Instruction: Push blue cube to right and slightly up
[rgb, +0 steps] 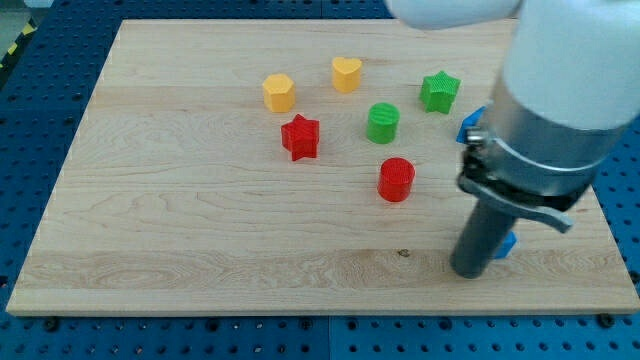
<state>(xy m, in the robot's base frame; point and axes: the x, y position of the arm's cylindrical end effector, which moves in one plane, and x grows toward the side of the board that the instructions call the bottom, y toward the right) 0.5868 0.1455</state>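
Camera view: my tip (470, 270) sits on the table (200, 250) near the front right corner, with a blue block (507, 243) touching it on its right side, mostly hidden behind the rod. Only a small blue sliver shows, so I can't confirm its shape; I take it to be the blue cube from the task. A second blue piece (470, 125) peeks out further back, left of the arm housing, shape also unreadable (could equally be the target, can't rule that out). No pincer on this rig, just the rod, so there is no open or closed state to report. Other blocks sit clear of the tip, to the left and further back: red cylinder (396, 179), green cylinder (382, 122), green star (439, 91), red star (300, 137), yellow heart (346, 74), yellow hexagon-ish block (279, 92). Risks as I judge them: the block is already close to the table's right edge, so a push right with too little far-ward component could run it off the board. Contact looks off-centre, so the block may spin and slip around the rod instead of translating. The arm also blocks the view of the block, so drift would be hard to catch. If the far blue piece is the real target, this push moves the wrong block.
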